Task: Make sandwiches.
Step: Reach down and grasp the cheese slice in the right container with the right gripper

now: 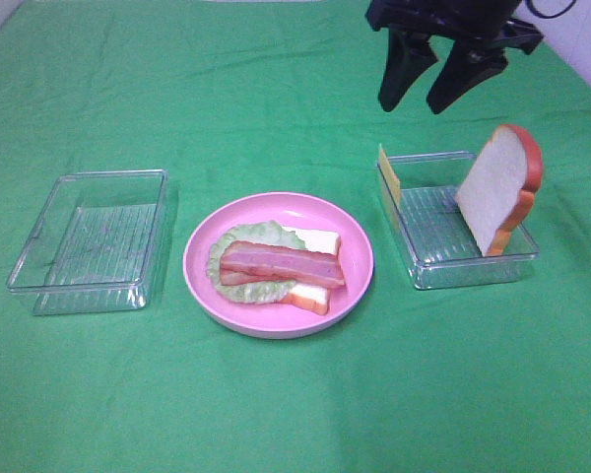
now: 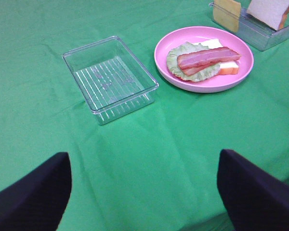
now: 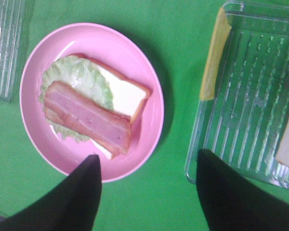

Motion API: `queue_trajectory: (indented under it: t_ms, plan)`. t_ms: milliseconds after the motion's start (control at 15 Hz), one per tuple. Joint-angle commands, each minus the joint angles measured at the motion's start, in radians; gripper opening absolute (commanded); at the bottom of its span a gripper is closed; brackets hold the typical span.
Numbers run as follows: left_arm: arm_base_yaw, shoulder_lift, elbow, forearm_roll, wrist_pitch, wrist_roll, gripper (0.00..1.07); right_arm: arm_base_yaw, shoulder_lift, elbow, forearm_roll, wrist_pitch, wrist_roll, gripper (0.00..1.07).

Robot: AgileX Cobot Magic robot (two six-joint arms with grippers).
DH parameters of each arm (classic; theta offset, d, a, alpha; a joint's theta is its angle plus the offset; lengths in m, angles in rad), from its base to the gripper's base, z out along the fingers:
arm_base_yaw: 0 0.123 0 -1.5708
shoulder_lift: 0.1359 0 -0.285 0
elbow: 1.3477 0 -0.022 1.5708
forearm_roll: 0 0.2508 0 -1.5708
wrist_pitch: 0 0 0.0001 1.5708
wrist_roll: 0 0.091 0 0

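Right gripper (image 1: 414, 103): raised high over the far side of the cloth (image 1: 295, 414), fingers spread wide, pinching nothing. In its wrist view, mostly green cloth in the gap between the two dark fingers.

Below it and a little nearer the camera: right tray (image 1: 473, 271). Inside, at the end toward the left arm, cheese (image 1: 388, 175) standing on edge against the wall. At the opposite end, spare slice (image 1: 497, 187) leaning upright on the rim, crust edge upward.

Lower still and toward the left arm, well apart from the gripper: plate (image 1: 192, 261), just beside the right tray, not touching it.

On the plate, the part-built sandwich:
- base slice (image 1: 315, 239) lying flat, white face up
- lettuce (image 1: 251, 235) over the end of that slice farther from the gripper, spilling onto the plate
- bacon (image 1: 281, 264) on top, laid lengthwise across lettuce and slice

Left gripper (image 2: 143, 159): held above the near part of the cloth, fingers far apart, gripping nothing. Ahead of it, well apart: left tray (image 1: 89, 296), sitting flat. Beyond that tray and off to its side, the plate with the stack. Farthest from this gripper, the right tray with cheese and spare slice.
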Motion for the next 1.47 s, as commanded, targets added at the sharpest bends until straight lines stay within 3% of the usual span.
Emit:
queue_trajectory:
  t_ms: [67,600,800,1200,1467]
  plan:
    - [-0.004,-0.022,0.008,0.0,-0.012,0.0,0.79,0.013,0.094,-0.085,-0.009,0.078,0.052,0.56]
    - [-0.004,-0.022,0.008,0.0,-0.012,0.0,0.79,0.012,0.302,-0.167,-0.03,0.037,0.093,0.55]
    - [-0.004,-0.022,0.008,0.0,-0.012,0.0,0.79,0.011,0.32,-0.17,-0.09,-0.001,0.096,0.51]
    - [-0.004,-0.022,0.008,0.0,-0.012,0.0,0.79,0.011,0.337,-0.17,-0.094,-0.045,0.096,0.51]
    - [-0.004,-0.022,0.008,0.0,-0.012,0.0,0.79,0.011,0.35,-0.17,-0.097,-0.056,0.096,0.43]
